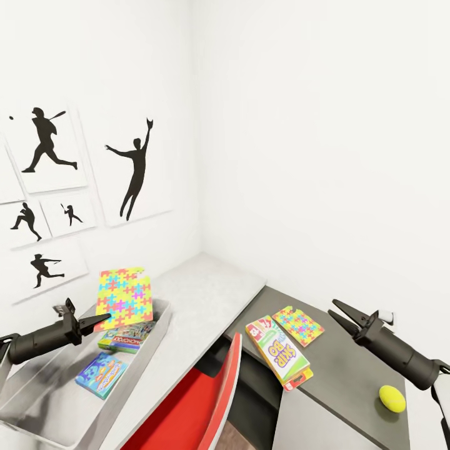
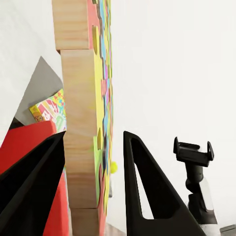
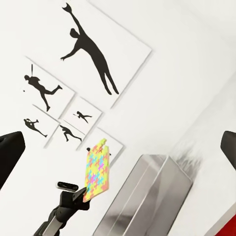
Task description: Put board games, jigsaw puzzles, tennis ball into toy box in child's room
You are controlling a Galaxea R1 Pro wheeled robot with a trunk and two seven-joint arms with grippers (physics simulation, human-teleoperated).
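Note:
In the head view my left gripper (image 1: 106,319) is shut on the lower edge of a jigsaw puzzle (image 1: 125,296), which it holds upright and tilted over the far end of the grey toy box (image 1: 44,400). The left wrist view has the puzzle's wooden side edge between the black fingers (image 2: 147,191). Two board games lie in the box, a multicolour one (image 1: 128,338) and a blue one (image 1: 102,374). The SKIP-BO game (image 1: 279,354), a second jigsaw (image 1: 299,325) and the tennis ball (image 1: 392,399) rest on the table's dark section (image 1: 350,375). Above it my right gripper (image 1: 333,309) hangs open and empty.
A red chair (image 1: 200,400) is pushed against the table's front between the toy box and the dark section. The pale table top (image 1: 206,290) runs into the room's corner. Silhouette posters (image 1: 134,169) hang on the left wall. The right wrist view shows the toy box (image 3: 152,196).

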